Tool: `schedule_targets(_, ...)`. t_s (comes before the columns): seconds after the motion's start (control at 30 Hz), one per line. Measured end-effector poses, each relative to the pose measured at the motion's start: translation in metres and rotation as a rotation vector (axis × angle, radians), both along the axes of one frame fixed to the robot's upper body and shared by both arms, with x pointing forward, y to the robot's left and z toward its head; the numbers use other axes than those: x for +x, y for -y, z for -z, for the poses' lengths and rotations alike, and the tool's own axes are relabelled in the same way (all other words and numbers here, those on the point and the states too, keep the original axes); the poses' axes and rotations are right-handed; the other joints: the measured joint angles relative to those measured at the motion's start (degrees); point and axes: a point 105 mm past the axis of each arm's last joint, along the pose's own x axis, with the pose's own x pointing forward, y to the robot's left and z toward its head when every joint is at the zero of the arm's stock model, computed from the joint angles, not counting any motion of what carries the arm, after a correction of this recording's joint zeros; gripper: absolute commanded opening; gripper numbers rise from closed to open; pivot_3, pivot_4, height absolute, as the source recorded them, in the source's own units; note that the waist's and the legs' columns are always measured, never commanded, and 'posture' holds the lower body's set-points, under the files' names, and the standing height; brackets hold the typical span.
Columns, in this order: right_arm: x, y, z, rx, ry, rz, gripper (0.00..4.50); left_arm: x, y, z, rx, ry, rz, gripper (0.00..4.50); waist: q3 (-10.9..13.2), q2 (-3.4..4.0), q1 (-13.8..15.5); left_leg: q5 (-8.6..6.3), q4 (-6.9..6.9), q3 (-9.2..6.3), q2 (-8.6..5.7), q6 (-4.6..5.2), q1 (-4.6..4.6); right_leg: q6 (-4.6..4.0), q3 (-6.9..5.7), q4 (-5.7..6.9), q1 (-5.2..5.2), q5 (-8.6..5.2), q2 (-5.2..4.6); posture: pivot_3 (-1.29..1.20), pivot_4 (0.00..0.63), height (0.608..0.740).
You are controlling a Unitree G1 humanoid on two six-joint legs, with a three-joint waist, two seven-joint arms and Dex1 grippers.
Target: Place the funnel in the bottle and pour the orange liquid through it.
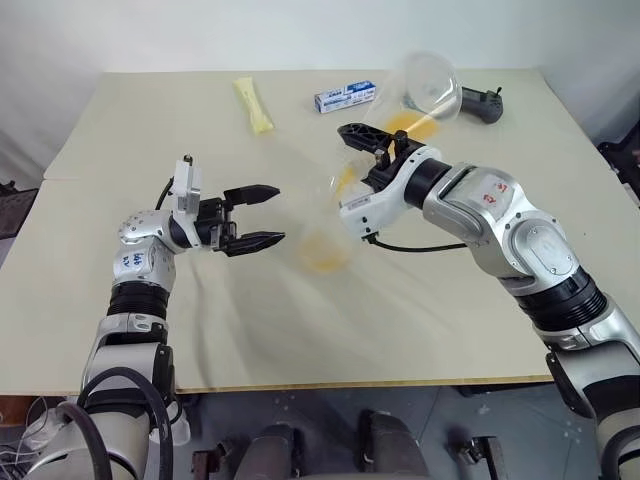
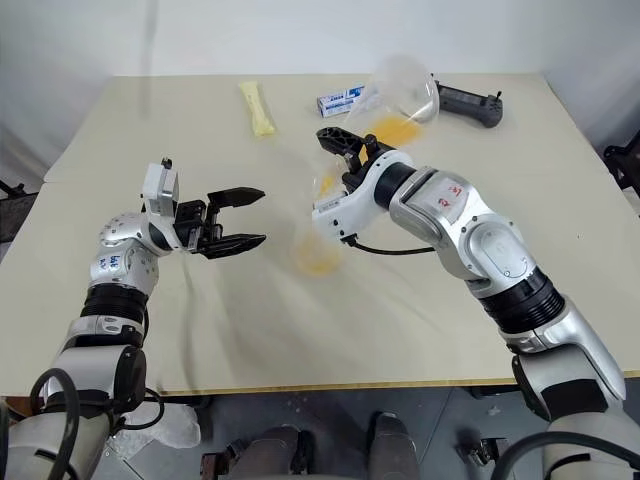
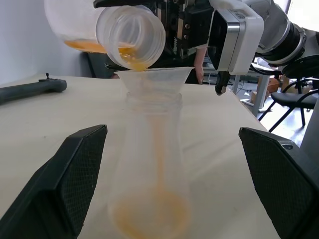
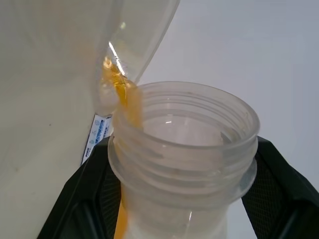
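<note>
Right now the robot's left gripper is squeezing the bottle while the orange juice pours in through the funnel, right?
Not quite. The left gripper is open, its fingers standing apart on either side of the bottle without touching it, as the left wrist view shows. The orange liquid is indeed pouring through the funnel.

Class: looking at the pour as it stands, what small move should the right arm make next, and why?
Probably hold the tilt, or tip slightly further: the right gripper holds the jar over the funnel, orange liquid is pooling in the bottle, and more remains in the jar.
</note>
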Motion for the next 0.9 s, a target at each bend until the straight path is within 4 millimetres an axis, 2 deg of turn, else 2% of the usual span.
schedule_targets(0.9,0.0018,-0.0029,-0.0004,-0.041,0.043,-0.031,2.77,-0.0003,-0.0007,-0.0006,-0.007,0.001,-0.001,4.50,0.00,0.00,-0.02,0.00,0.02,0.00,-0.01,0.00,0.00,0.00,0.00,0.06,-0.02,0.00,-0.01,0.00,0.150,0.740)
